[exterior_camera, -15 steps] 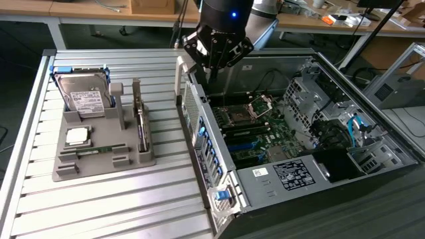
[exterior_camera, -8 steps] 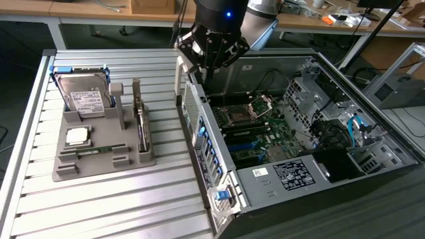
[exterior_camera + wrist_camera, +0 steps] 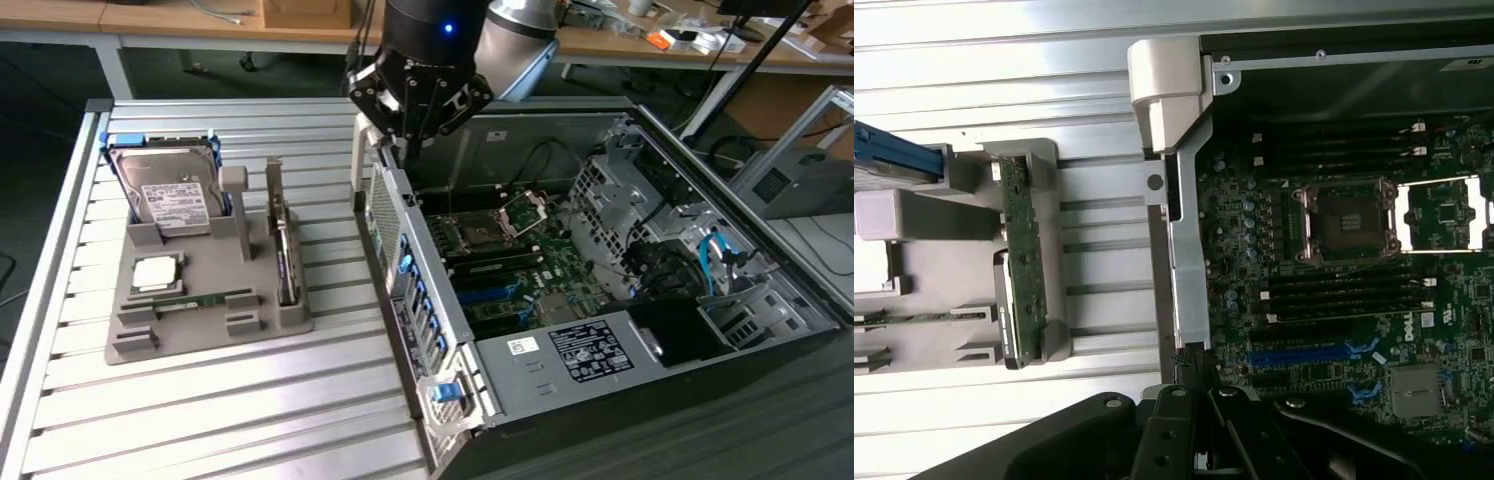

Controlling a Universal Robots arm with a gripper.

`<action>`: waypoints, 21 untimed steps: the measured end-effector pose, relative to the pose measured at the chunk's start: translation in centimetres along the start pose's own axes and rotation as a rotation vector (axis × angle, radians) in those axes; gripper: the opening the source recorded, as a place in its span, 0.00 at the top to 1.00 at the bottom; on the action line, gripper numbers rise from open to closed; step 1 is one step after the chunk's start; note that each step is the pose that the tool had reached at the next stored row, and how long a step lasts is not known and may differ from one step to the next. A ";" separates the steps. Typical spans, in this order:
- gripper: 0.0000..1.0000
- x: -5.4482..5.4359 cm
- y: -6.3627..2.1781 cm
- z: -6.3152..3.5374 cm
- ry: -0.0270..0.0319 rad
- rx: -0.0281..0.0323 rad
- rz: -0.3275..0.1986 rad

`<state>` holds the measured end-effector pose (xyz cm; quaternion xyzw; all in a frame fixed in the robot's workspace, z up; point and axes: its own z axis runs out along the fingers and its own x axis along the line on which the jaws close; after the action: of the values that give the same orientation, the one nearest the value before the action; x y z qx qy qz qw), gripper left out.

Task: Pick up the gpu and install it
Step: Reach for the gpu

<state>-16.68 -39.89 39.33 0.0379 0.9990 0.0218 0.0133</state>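
Exterior view has the gpu [image 3: 284, 248] standing on its long edge in a slot of the grey moulded holder [image 3: 200, 335], which lies on the ribbed aluminium worktop [image 3: 200, 420] towards that view's left. The arm [image 3: 447, 40] hangs over the far rear corner of the open computer case [image 3: 400, 240], with its jaws pressed together on nothing and well apart from the card. Judged by its looks, the gpu is a thin, flat, stiff board, probably light, with a pale metal bracket at one end. The wrist view shows one face of it studded with small soldered parts. It would likely not bend in a grip, but those parts and the contact edge look fragile, so the sensible hold is across the thickness at the bare upper edge, about mid-length, where the slot's walls leave it free. The smooth bracket could slip between hard jaws. The holder is matt grey plastic with blocky posts and also carries a boxy silver hard drive [image 3: 171, 195] with a white label, a square processor [image 3: 156, 272] and a narrow green memory stick [image 3: 200, 300]. The case is perforated sheet steel, and inside lies a dark motherboard [image 3: 521, 270] with long slots and an open socket frame.
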 end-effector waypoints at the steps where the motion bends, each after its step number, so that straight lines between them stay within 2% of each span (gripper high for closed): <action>1: 0.90 0.1 -0.01 0.00 -0.0001 -0.0001 0.000; 21: 0.90 1.5 -0.11 -0.04 0.0000 0.0000 0.000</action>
<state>-18.21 -39.89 39.33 0.0379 0.9990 0.0218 0.0133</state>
